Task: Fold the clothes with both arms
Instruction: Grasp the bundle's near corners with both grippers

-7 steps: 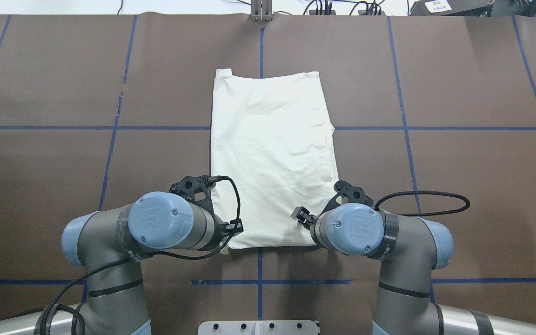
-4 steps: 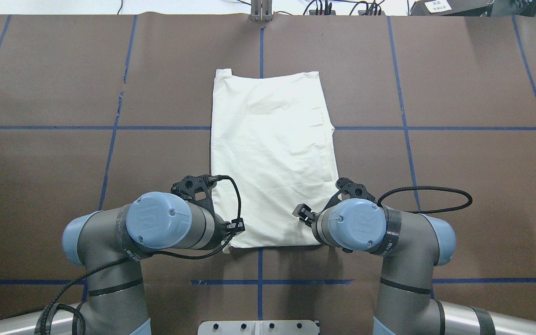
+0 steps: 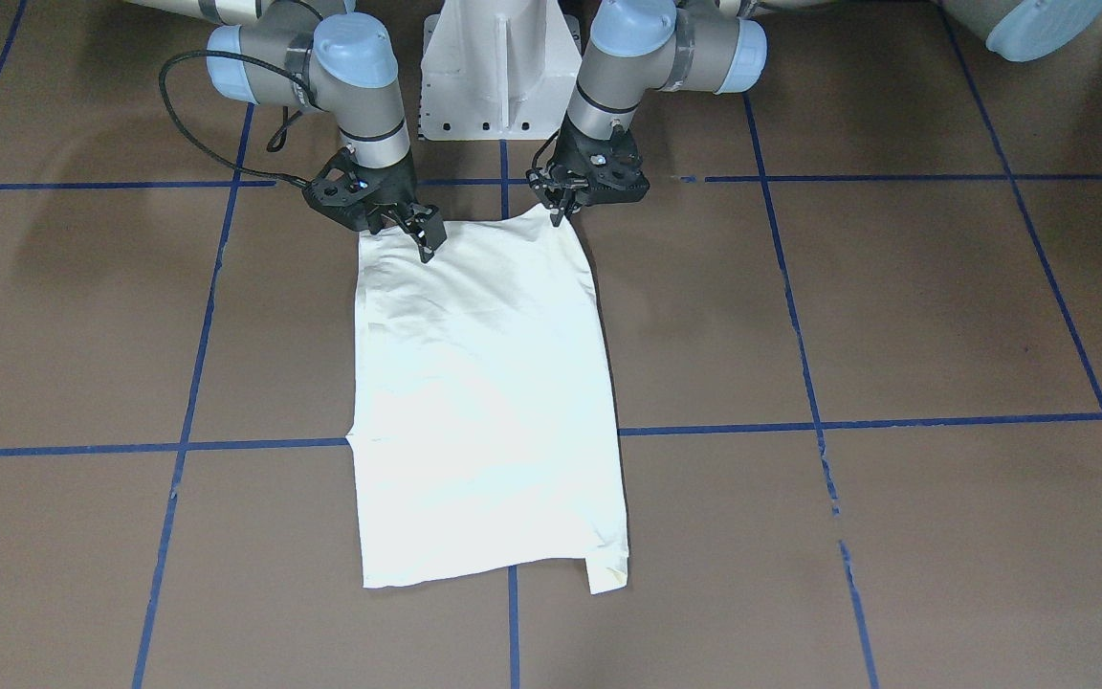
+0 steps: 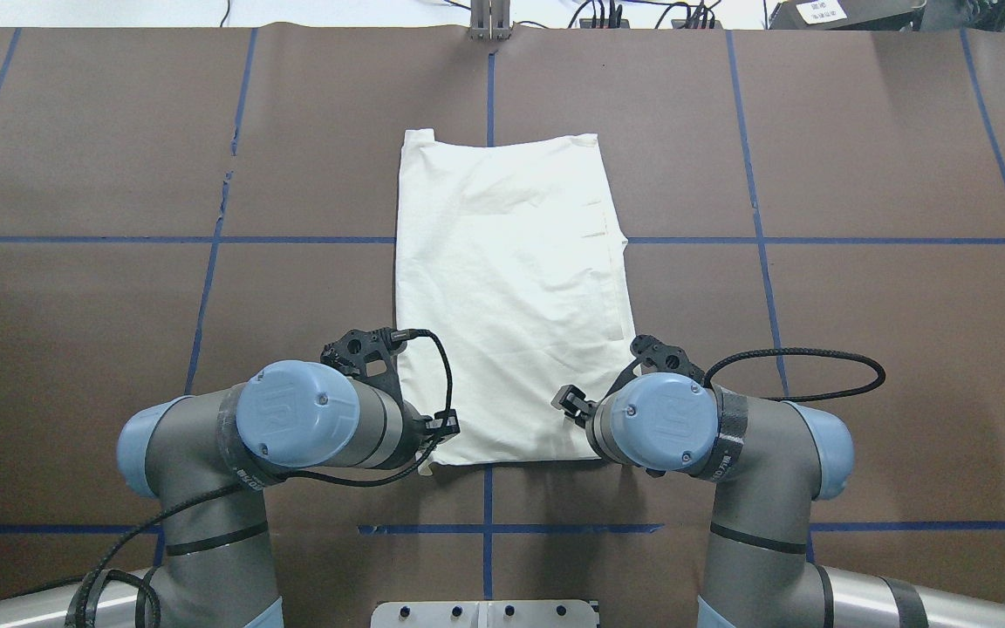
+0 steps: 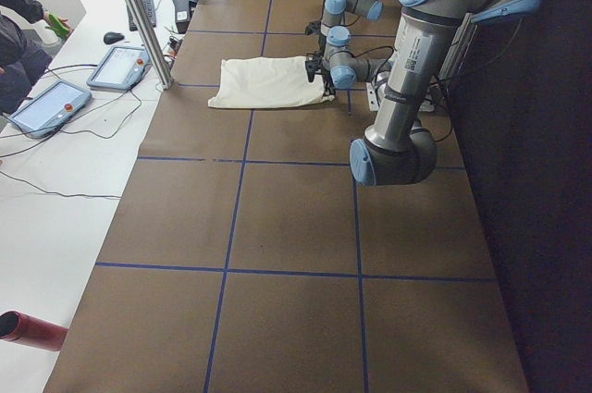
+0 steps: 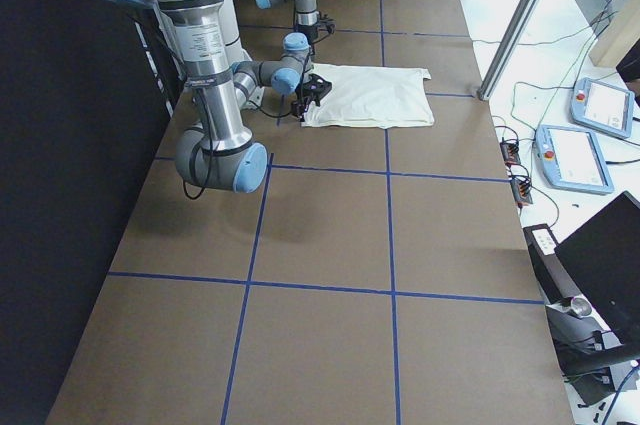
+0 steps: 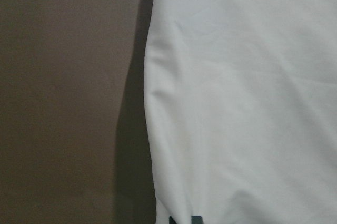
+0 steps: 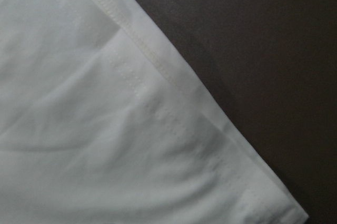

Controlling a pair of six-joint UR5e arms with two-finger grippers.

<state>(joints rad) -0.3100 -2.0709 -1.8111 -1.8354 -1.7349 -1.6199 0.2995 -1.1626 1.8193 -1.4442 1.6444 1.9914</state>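
Note:
The shirt (image 4: pixel 507 288) lies flat as a long rectangle, plain cream side up, with no print showing; it is also seen in the front view (image 3: pixel 484 402). My left gripper (image 4: pixel 440 429) (image 3: pixel 556 209) sits at the shirt's near corner on my left. My right gripper (image 4: pixel 568 403) (image 3: pixel 420 237) rests on the near edge by the other corner. Both point down at the cloth. The left wrist view shows the shirt's side edge (image 7: pixel 152 103), and the right wrist view its hemmed corner (image 8: pixel 210 145). My left gripper is nearly shut on the cloth, and my right gripper is open.
Brown table cover with blue tape lines (image 4: pixel 489 528). The white pedestal base (image 3: pixel 498 67) stands just behind the grippers. A metal post (image 5: pixel 139 14) rises at the far edge. Pendants (image 5: pixel 55 102) and a person's arm (image 5: pixel 18 5) are on the side bench.
The right wrist has shifted slightly away from the robot and outward. The left arm and the shirt look unchanged.

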